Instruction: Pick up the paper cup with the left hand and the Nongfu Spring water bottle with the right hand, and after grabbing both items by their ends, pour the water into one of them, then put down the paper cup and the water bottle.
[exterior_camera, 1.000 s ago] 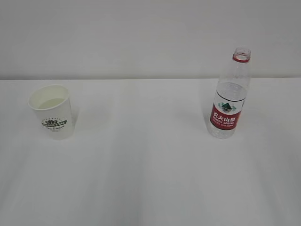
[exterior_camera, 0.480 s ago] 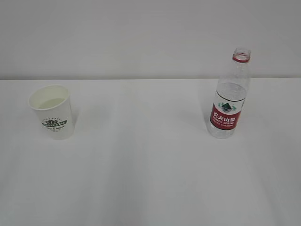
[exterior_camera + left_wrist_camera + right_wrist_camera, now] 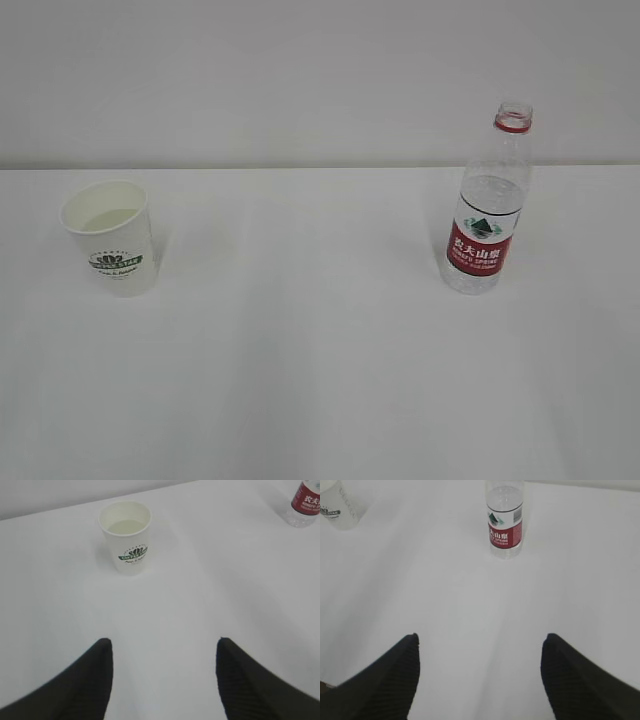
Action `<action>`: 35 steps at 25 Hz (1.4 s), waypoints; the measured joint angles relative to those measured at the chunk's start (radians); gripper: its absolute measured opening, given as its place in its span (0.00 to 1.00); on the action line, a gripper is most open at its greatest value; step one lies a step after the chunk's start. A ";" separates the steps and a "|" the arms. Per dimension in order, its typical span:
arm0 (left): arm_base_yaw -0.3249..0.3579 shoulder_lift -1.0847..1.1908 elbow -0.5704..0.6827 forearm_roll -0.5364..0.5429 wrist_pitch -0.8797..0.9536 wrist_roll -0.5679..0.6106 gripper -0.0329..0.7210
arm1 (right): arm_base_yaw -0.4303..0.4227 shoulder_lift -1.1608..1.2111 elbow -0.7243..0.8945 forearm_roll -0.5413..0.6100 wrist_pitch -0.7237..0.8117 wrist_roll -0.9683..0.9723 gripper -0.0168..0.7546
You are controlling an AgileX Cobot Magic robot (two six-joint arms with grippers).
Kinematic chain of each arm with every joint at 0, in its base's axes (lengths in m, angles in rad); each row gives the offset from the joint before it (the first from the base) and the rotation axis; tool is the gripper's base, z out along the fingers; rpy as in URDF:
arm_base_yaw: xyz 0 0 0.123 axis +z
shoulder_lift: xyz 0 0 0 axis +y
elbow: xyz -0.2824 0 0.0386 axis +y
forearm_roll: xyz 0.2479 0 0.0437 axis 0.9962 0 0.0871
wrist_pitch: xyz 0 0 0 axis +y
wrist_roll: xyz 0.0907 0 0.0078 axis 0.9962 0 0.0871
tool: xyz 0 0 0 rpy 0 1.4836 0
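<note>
Both my end effectors spread, empty. Left (image 3: 162, 650) should approach cup (image 3: 126, 537) low; right (image 3: 480, 647) squares to bottle (image 3: 505, 520), gripping near base.

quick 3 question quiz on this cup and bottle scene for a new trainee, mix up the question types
1. True or false: the Nongfu Spring water bottle stands upright with no cap on it.
2. Multiple choice: in the exterior view, the paper cup stands A) to the left of the bottle, B) to the right of it, C) touching it.
3. Short answer: is the left hand or the right hand holding anything?

Key
1. True: the neck is open above the red ring.
2. A: they stand well apart on the white table.
3. Neither: both grippers are open, with bare table between their fingers.
</note>
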 joint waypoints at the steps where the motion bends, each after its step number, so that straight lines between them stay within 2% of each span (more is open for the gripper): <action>1: 0.000 -0.018 0.000 -0.007 0.021 0.008 0.67 | 0.000 0.000 0.000 0.002 0.007 -0.002 0.76; 7: 0.000 -0.131 0.000 -0.076 0.099 0.040 0.67 | 0.000 -0.002 0.000 0.019 0.015 -0.065 0.76; 11: 0.000 -0.195 -0.002 -0.086 0.118 0.042 0.66 | 0.000 -0.002 0.000 0.036 0.017 -0.127 0.76; 19: 0.000 -0.218 -0.002 -0.086 0.182 0.042 0.65 | 0.000 -0.012 0.029 0.042 0.062 -0.158 0.76; 35: 0.000 -0.219 0.018 -0.044 0.187 0.042 0.64 | 0.000 -0.220 0.177 0.044 0.059 -0.141 0.76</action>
